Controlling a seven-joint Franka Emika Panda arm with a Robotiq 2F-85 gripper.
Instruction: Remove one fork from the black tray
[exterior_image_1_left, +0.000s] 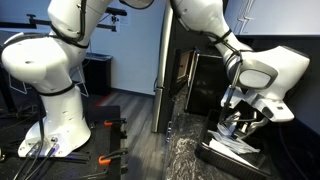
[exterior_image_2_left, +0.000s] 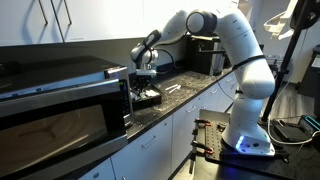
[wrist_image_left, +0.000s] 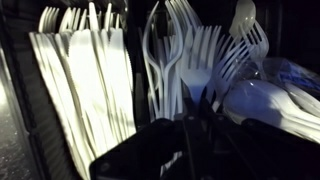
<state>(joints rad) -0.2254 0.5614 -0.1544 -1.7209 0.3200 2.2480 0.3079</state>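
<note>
The black tray (exterior_image_1_left: 228, 153) sits on the dark counter, and it also shows in an exterior view (exterior_image_2_left: 150, 101) beside the appliance. It holds white plastic cutlery. In the wrist view a row of knives (wrist_image_left: 85, 80) lies at the left, forks (wrist_image_left: 165, 45) in the middle and spoons (wrist_image_left: 255, 100) at the right. My gripper (exterior_image_1_left: 238, 120) is down in the tray, as the exterior view (exterior_image_2_left: 146, 88) also shows. In the wrist view its dark fingers (wrist_image_left: 192, 140) stand close together around the handle of one white fork (wrist_image_left: 186, 85). The fingertips are in shadow.
A large glossy black box-shaped appliance (exterior_image_2_left: 60, 105) stands right next to the tray. More loose white cutlery (exterior_image_2_left: 172, 89) lies on the counter beyond it. A wall rises behind the tray. The counter edge (exterior_image_2_left: 190, 103) runs in front.
</note>
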